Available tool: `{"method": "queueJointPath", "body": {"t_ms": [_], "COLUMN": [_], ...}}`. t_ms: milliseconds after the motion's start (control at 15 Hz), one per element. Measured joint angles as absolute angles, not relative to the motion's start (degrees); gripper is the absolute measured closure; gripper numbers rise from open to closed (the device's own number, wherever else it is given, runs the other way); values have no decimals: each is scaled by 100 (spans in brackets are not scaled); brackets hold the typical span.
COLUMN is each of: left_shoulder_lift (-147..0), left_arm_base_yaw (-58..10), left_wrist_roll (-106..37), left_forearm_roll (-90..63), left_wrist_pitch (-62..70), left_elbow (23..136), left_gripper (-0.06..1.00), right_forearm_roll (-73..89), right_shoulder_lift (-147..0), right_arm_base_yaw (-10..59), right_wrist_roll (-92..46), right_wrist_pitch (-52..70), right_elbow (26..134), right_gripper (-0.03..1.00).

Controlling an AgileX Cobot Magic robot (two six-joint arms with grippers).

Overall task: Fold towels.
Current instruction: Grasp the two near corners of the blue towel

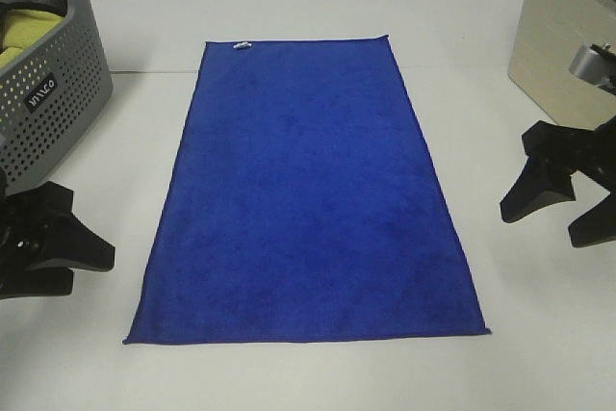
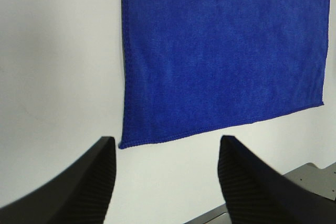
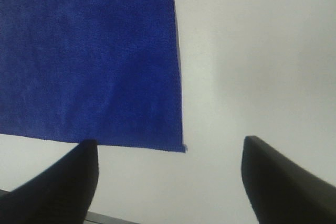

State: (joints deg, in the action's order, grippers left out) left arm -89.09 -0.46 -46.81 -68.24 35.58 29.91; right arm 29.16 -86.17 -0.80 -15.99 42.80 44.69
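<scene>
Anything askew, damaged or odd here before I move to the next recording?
Nothing stands out. The blue towel lies flat and unfolded on the white table, edges straight, with its small white tag at a far corner. The left gripper and right gripper sit open on either side, clear of it.
</scene>
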Motion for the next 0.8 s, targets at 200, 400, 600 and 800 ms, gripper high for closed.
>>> {"method": "queueJointPath", "body": {"t_ms": [200,400,600,800], "left_shoulder_lift": [-9494,-9889,-10124,-10336], "left_arm_base_yaw": [-46,-46,-46,-46], "left_wrist_roll": [-5369,-6102,-6715,-7105], "left_forearm_roll": [-7489,-8153,-8629,-8950], "left_wrist_pitch": [3547,3541,3535,3535], "left_elbow": [2997,3002,3008,3008], "left_gripper": [38,38,37,33], "right_forearm_roll": [3306,3667,4446,5449], "right_shoulder_lift": [-9110,-9586,-9717,-9941], "right_arm_base_yaw": [-80,-80,-80,-80], "right_wrist_roll": [-2045,-2355,-3054,-3948], "right_wrist_pitch": [4183,4097,3518,3317], "right_elbow": [4469,4406,3827,3650], "right_gripper": [25,25,25,25]}}
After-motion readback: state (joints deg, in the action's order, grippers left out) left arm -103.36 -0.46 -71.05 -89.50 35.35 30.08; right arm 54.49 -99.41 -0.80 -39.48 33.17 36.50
